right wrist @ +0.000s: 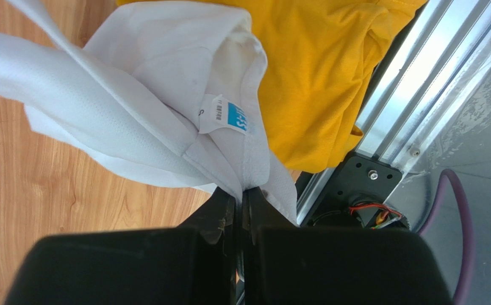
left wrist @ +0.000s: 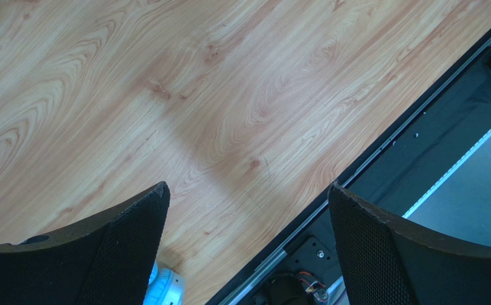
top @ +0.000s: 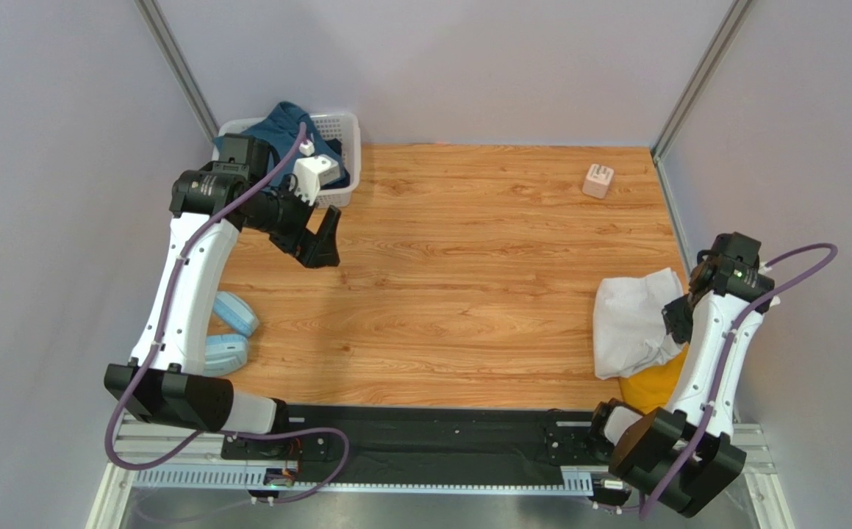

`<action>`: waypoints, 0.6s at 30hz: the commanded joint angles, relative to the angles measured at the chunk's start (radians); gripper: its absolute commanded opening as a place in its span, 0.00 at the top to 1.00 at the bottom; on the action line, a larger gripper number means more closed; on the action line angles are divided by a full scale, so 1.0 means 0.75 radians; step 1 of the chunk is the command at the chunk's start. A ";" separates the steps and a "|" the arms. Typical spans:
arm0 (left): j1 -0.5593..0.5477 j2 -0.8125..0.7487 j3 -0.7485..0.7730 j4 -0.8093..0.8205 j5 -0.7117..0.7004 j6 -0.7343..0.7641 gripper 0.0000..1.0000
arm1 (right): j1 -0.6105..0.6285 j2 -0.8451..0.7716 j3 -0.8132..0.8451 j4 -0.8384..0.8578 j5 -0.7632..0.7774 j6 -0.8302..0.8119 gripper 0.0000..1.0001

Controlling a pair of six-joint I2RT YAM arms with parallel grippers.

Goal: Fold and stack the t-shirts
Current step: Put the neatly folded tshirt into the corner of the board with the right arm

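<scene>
- The right gripper (right wrist: 241, 198) has its fingers pressed together on a fold of the white t-shirt (right wrist: 159, 76), pinching it at the neck seam just beside the neck label (right wrist: 230, 116).
- From that pinch the cloth hangs and spreads away from the fingertips, towards the side of the table (top: 474, 276) where the basket (top: 344, 165) stands.
- The white t-shirt (top: 631, 320) lies well apart from the basket, across the table on the robot's right. Its heap runs roughly from level with the left gripper's fingertips back towards the arm bases.
- The mustard-yellow t-shirt (top: 653, 388) lies farther again from the basket, partly under the white one.
- The dark teal t-shirt (top: 283, 123) sits in the basket.
- The left gripper (top: 320, 237) hovers just in front of the basket, fingers spread wide over bare wood and holding nothing.
- The right arm is much the nearer to the white shirt, so I judge that any spreading pull would start from its pinch.
- The label is a blue patch with pale lettering, too small to read. A white tab beside it bears a mark I cannot make out.
</scene>
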 commanded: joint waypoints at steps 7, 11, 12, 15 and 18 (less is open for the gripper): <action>0.007 0.002 0.065 -0.027 0.064 -0.009 0.00 | 0.142 -0.023 0.131 -0.007 0.207 0.038 1.00; 0.007 -0.022 0.057 -0.037 0.054 -0.011 0.00 | 0.067 0.003 0.156 0.002 0.181 0.070 1.00; 0.007 -0.024 0.055 -0.041 0.050 -0.011 0.00 | 0.050 0.032 0.174 -0.027 0.206 0.101 1.00; 0.009 -0.038 0.051 -0.054 0.042 -0.005 0.00 | 0.018 0.083 0.241 -0.078 0.296 0.148 1.00; 0.009 -0.045 0.051 -0.060 0.040 -0.003 0.00 | -0.034 0.099 0.238 -0.091 0.276 0.158 1.00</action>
